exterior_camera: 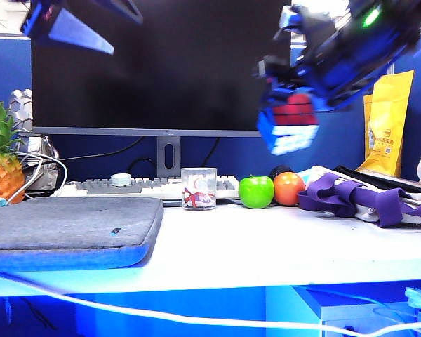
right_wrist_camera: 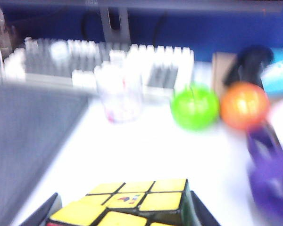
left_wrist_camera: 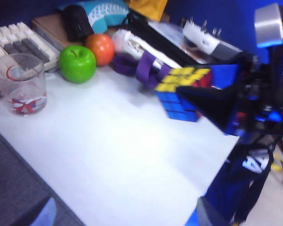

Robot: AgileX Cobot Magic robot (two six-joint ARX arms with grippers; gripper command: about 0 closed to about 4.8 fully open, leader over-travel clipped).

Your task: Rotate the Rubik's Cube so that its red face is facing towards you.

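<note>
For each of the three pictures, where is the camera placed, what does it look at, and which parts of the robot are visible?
Exterior view: low at the table's front edge, facing the monitor; the right gripper holds the Rubik's Cube aloft, the left gripper is open at upper left.
Left wrist view: high, looking down across the table at the cube in the right gripper.
Right wrist view: just behind the cube, facing the keyboard; its gripper fingers flank the cube.
Shared: green apple, glass.
</note>
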